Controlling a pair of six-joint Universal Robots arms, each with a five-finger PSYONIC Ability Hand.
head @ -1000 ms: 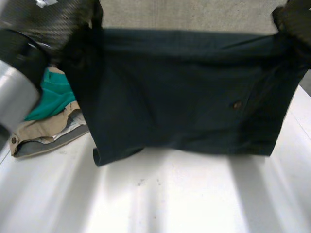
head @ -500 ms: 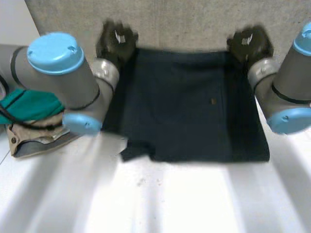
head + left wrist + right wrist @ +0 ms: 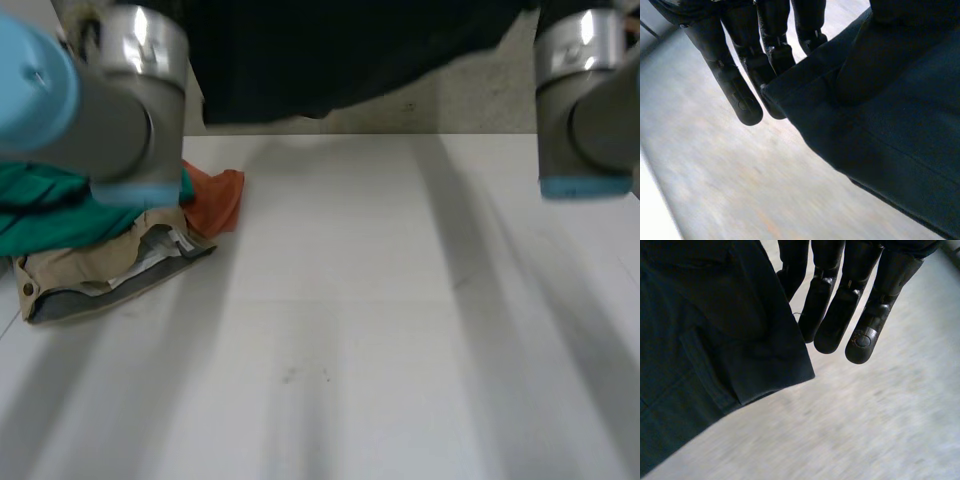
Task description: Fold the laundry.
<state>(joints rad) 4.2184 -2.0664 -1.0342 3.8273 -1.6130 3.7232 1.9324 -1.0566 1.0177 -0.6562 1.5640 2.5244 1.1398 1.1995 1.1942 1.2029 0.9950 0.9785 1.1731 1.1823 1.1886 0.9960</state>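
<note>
A dark navy garment [image 3: 340,60] hangs spread between my two raised arms, its lower edge well above the white table [image 3: 400,330]. In the left wrist view, my left hand [image 3: 740,75] has straight fingers lying against one top corner of the garment [image 3: 880,125], which is pinched against the thumb under the cloth. In the right wrist view, my right hand [image 3: 835,315] holds the other top corner of the garment [image 3: 715,340] the same way, with straight fingers beside the folded hem. My left arm [image 3: 110,90] and right arm [image 3: 590,100] frame the garment.
A pile of laundry lies at the table's left edge: a teal cloth [image 3: 50,220], an orange-red cloth [image 3: 215,200] and a beige garment [image 3: 110,275]. A grey surface shows beyond the table's far edge.
Both arms have lifted the dark garment up and away from the table. Its lower edge has left the tabletop, and the orange-red cloth behind it now shows.
</note>
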